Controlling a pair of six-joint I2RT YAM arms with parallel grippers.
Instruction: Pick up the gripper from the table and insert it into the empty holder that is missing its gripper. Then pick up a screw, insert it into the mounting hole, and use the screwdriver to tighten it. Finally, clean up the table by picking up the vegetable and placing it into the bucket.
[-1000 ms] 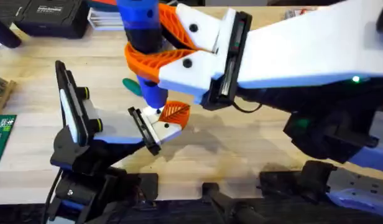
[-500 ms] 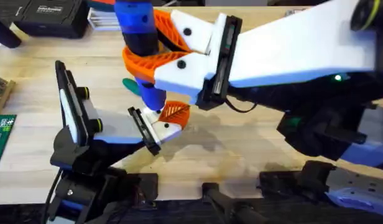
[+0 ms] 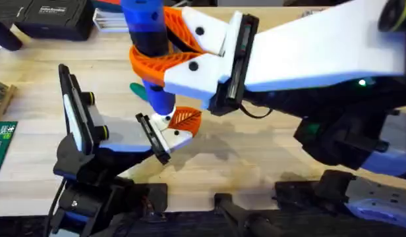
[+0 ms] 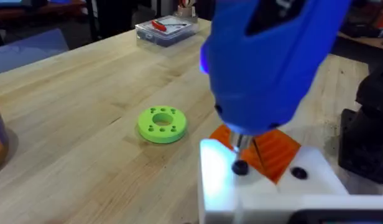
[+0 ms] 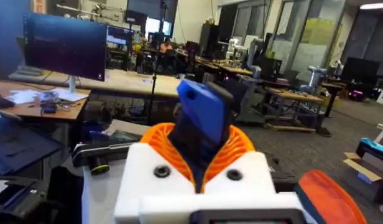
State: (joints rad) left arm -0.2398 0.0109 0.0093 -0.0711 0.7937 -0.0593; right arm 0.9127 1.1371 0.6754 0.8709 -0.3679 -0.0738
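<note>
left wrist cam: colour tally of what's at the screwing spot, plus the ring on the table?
Blue: 1, the screwdriver
Orange: 1, the gripper tip
White: 1, the holder
Lime green: 1, the disc
Total: 4

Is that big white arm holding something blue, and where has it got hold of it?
Yes. The right gripper holds the blue screwdriver upright, its orange pads clamped around the middle of the body, tip down at the white holder.
</note>
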